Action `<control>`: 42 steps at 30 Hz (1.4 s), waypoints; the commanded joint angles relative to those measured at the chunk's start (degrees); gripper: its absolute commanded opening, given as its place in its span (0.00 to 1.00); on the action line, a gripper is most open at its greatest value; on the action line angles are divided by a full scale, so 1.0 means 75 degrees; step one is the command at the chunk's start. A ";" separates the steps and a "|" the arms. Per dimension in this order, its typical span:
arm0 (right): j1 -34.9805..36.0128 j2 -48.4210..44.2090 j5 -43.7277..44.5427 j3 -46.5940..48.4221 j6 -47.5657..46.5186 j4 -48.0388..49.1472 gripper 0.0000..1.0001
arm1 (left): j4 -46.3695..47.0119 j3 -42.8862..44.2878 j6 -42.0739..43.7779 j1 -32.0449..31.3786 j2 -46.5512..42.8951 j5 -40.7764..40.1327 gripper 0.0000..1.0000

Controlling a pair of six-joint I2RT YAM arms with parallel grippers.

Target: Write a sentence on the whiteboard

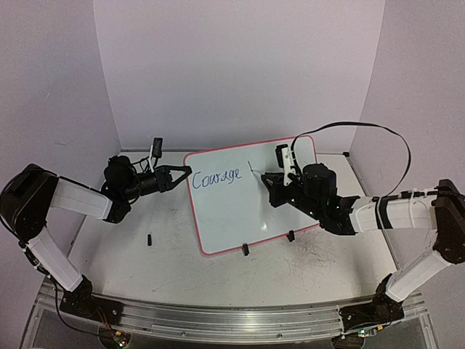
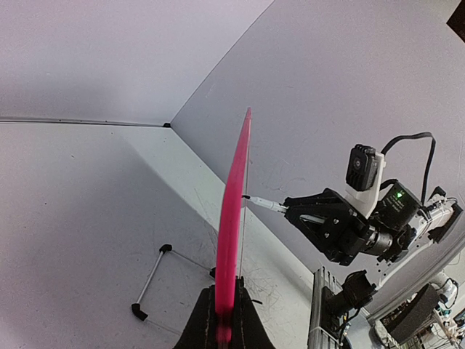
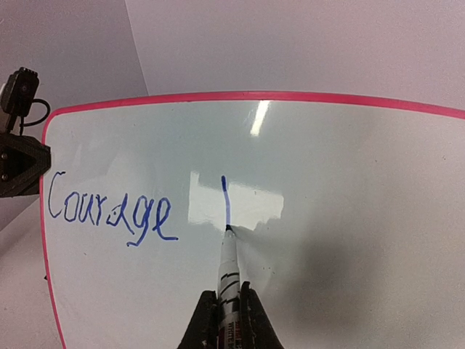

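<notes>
Looking from above: whiteboard (image 1: 240,211) is standing propped on the table (image 1: 145,269), left gripper (image 1: 187,172) closing on its left edge, right gripper (image 1: 269,179) pressing a marker (image 1: 256,171) to it | left wrist: jaws are clamping the pink rim (image 2: 234,233), seen edge-on | right wrist: jaws are gripping the marker; the sentence (image 3: 109,212) is reading "Courage", tip touching a new blue stroke (image 3: 225,198).

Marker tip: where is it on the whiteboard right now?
In the right wrist view, the marker, held by the right gripper, touches its tip to the whiteboard at the foot of a short blue stroke, just right of "Courage".
</notes>
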 commanded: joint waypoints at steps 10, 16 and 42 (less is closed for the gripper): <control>-0.0012 -0.0367 0.0297 -0.0248 0.0155 -0.0369 0.00 | -0.0241 0.0183 -0.0005 -0.0200 0.0110 0.0089 0.00; -0.0006 -0.0681 0.0316 -0.0230 0.0114 -0.0147 0.00 | -0.0242 0.0199 0.0008 -0.0204 0.0123 0.0091 0.00; -0.0003 -0.0012 -0.0203 0.0475 0.0083 0.0462 0.00 | -0.0267 0.0288 -0.0002 -0.0215 0.0181 0.0132 0.00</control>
